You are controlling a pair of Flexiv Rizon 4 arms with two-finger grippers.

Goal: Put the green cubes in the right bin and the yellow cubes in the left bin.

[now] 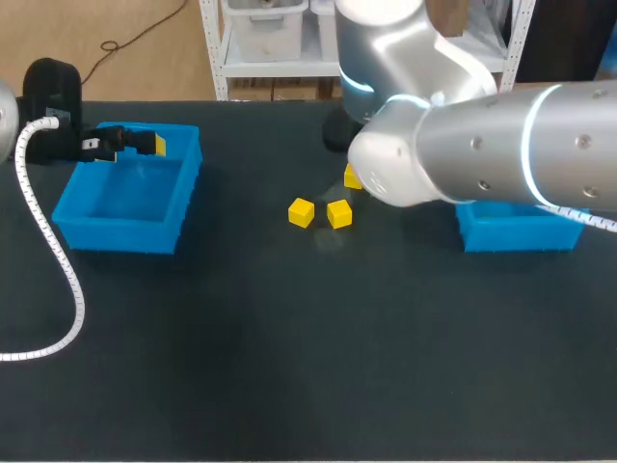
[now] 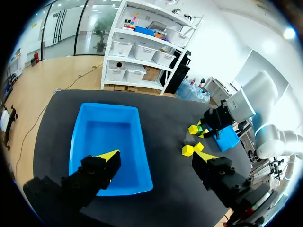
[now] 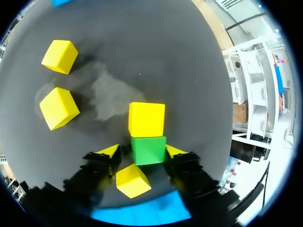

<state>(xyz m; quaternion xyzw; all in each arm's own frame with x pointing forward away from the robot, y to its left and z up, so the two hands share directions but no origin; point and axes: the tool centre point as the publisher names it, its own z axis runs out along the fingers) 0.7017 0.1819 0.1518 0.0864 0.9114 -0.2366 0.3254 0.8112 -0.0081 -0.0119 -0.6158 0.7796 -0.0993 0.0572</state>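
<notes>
Left hand (image 2: 156, 157) wide, right hand (image 3: 141, 151) wide around one green cube (image 3: 148, 150), four yellow cubes (image 3: 59, 56) (image 3: 58, 108) (image 3: 147, 119) (image 3: 133, 180)

A dark, matte table (image 1: 289, 386) carries everything in view, its top an even near-black from the near edge to the far one. A faint pale smudge (image 3: 102, 92) lies on the table near its middle, a little toward the far edge, greyish, uneven and soft at its borders.
</notes>
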